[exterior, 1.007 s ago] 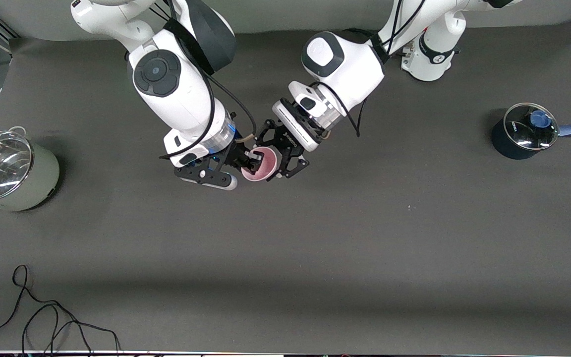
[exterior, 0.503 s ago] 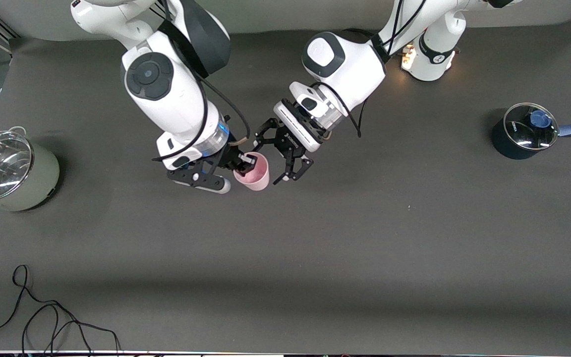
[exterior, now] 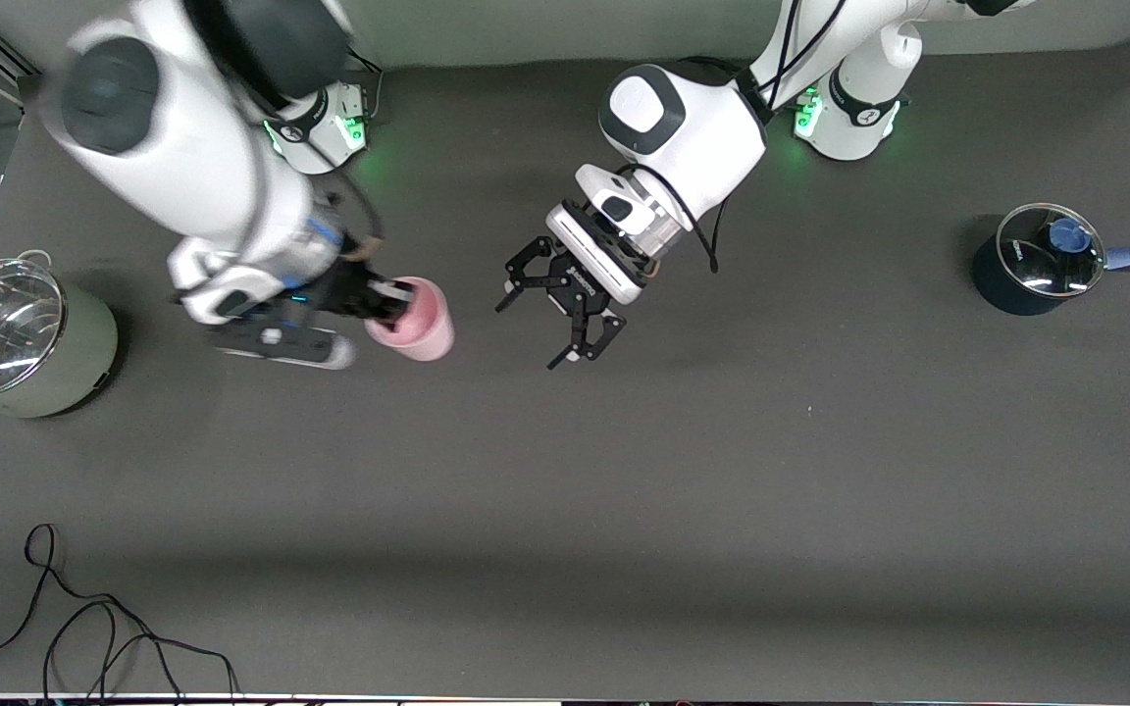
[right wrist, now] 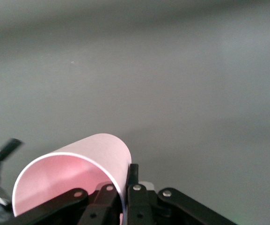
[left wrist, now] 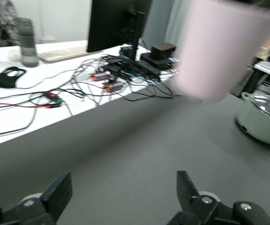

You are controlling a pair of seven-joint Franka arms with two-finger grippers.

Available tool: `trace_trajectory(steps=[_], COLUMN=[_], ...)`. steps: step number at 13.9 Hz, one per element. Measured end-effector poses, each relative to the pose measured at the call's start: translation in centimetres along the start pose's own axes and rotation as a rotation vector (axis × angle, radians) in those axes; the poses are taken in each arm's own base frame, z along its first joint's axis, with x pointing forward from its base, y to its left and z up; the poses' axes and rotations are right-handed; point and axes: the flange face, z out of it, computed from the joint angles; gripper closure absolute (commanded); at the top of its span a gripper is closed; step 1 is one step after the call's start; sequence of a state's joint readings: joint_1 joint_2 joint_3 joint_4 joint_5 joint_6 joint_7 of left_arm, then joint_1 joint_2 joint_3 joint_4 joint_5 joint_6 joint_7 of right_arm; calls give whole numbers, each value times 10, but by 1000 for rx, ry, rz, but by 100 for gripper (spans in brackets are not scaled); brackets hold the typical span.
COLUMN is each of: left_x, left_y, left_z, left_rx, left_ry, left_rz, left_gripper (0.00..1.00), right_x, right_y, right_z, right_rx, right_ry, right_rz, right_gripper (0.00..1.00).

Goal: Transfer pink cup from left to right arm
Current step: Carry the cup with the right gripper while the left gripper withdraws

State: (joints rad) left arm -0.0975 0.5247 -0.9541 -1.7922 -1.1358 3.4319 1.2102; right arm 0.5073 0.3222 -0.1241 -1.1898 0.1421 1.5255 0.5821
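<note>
The pink cup (exterior: 420, 326) hangs tilted over the table, its rim wall pinched by my right gripper (exterior: 390, 300), which is shut on it. In the right wrist view the pink cup (right wrist: 81, 161) shows its open mouth, with one finger of the right gripper (right wrist: 127, 182) inside the wall and one outside. My left gripper (exterior: 527, 335) is open and holds nothing, over the middle of the table and apart from the cup. In the left wrist view the left gripper (left wrist: 124, 188) has only bare mat between its fingers, and the pink cup (left wrist: 219, 51) is a blur farther off.
A pale green pot (exterior: 21, 338) with a glass lid stands at the right arm's end of the table, also seen as the green pot (left wrist: 262, 117). A dark blue lidded pot (exterior: 1028, 263) stands at the left arm's end. A black cable (exterior: 84, 628) lies near the front camera.
My left gripper opened and let go of the cup. The right arm, gripping the cup's rim, swung it away toward the right arm's end of the table.
</note>
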Motion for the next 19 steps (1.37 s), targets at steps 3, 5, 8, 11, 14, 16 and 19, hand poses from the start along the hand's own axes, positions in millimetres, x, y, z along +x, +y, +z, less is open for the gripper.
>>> trace_trajectory(steps=[3, 5, 8, 11, 14, 16, 19], left_x=[12, 21, 28, 29, 26, 21, 15], left_y=[-60, -120, -191, -232, -266, -291, -322], left_z=[-12, -28, -54, -72, -87, -96, -108], left_rx=[111, 192, 285, 341, 394, 426, 418], left_ry=[36, 60, 88, 101, 104, 99, 87], left_rz=[-52, -95, -143, -158, -165, -170, -189], left_gripper=[1, 1, 1, 1, 1, 1, 1], right_x=[23, 42, 66, 84, 89, 86, 79], right_y=[88, 148, 222, 253, 270, 282, 296], right_z=[-33, -30, 4, 62, 137, 181, 235], right_rx=[-45, -67, -86, -88, -97, -108, -136], right_ry=[-12, -31, -79, -42, 8, 45, 68], right_rz=[-86, -144, -178, -175, -166, -179, -193], right_gripper=[100, 100, 100, 100, 100, 100, 100])
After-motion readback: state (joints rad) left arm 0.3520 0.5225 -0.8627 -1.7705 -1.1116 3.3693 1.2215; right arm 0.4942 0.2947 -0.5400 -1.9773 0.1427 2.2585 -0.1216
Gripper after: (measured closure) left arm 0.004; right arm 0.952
